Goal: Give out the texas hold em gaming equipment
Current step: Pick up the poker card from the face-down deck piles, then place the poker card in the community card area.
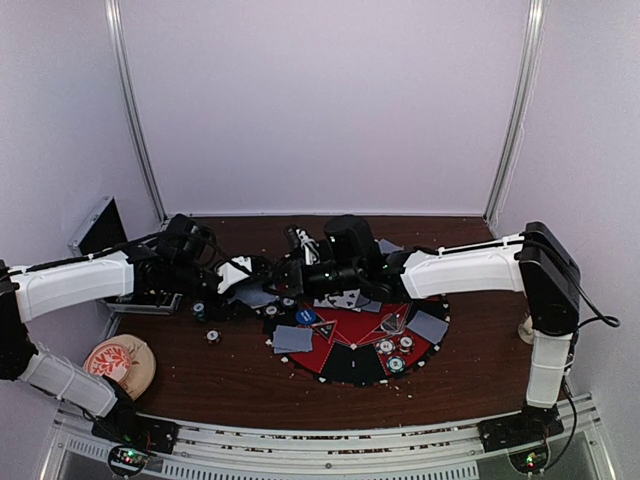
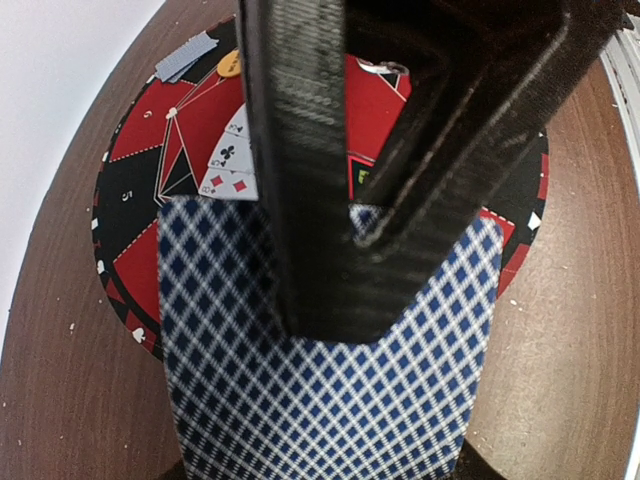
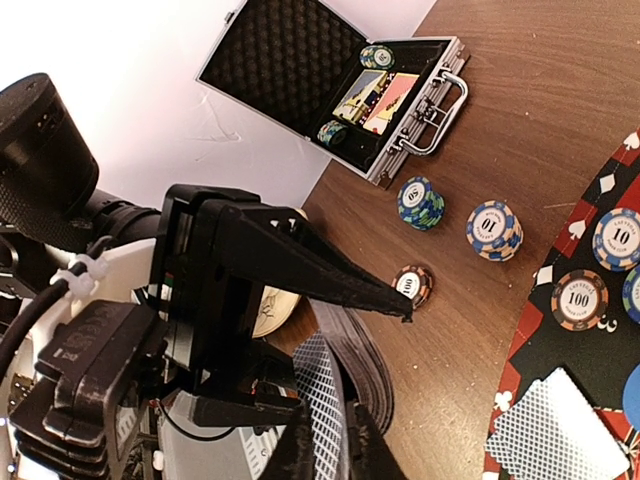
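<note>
My left gripper (image 1: pixel 248 288) is shut on a deck of blue-check-backed playing cards (image 2: pixel 330 400), held over the left edge of the mat. In the right wrist view the deck (image 3: pixel 362 365) bows between the left gripper's black fingers (image 3: pixel 330 275). My right gripper (image 3: pixel 331 412) meets it there, shut on the top card (image 3: pixel 325 375) at its edge. One of its black fingers (image 2: pixel 300 200) lies across that card's back. Chip stacks (image 3: pixel 494 230) and a single chip (image 3: pixel 412 283) stand on the table nearby. More chips (image 3: pixel 579 299) sit on the mat.
The red-and-black mat (image 1: pixel 350 362) carries face-down cards (image 1: pixel 293 338), face-up cards (image 2: pixel 232 165), an orange disc (image 2: pixel 229 65) and a blue disc (image 1: pixel 305 316). The open metal case (image 3: pixel 340 80) stands at the back left. A round tan dish (image 1: pixel 120 362) lies near the front left.
</note>
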{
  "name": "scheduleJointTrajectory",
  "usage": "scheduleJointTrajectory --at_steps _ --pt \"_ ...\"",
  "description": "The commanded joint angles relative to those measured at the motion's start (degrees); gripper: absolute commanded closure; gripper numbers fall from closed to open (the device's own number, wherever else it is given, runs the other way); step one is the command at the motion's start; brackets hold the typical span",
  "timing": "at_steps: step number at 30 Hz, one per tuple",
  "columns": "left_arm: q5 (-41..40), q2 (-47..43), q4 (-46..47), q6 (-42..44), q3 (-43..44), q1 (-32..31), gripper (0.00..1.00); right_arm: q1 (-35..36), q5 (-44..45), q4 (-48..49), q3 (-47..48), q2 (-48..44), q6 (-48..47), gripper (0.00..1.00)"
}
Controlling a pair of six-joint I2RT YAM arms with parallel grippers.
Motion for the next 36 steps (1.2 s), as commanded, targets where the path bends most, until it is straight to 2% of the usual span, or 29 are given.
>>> scheduleJointTrajectory --at_steps 1,3,5,12,19,25,29,36 --pt "0.89 -0.66 1.88 0.47 -0.03 -0.09 0.46 0.51 -0.96 1.7 1.24 0.69 0.54 0.89" --pt "0.94 -0.76 1.84 0.47 -0.03 -0.13 0.46 0.59 -1.6 2.29 1.75 1.58 1.17 0.92" --pt "0.85 -0.82 1.88 0.47 -0.09 -0.1 0.46 0.74 -2.29 2.53 2.21 2.54 1.42 1.0" --pt "0.68 -0.86 1.87 0.58 -0.21 -0.09 0.46 -0.11 0.35 -1.48 0.49 -0.85 -1.38 1.0" --pt "0.93 -1.05 1.86 0.65 -0.37 -0.11 0.46 -6.03 3.16 -21.05 -0.74 -10.16 -14.1 1.0" --pt "1.07 -1.29 1.8 0.58 -0.61 -0.09 0.46 -10.29 6.88 -41.38 2.37 -15.19 -32.34 1.0" --pt "1.68 -1.25 1.8 0.58 -0.55 -0.1 0.46 -10.66 12.76 -51.26 3.9 -16.12 -40.39 1.0" --pt "2.68 -1.5 1.77 0.57 -0.71 -0.12 0.46 -10.66 19.55 -63.0 8.69 -13.02 -48.13 1.0"
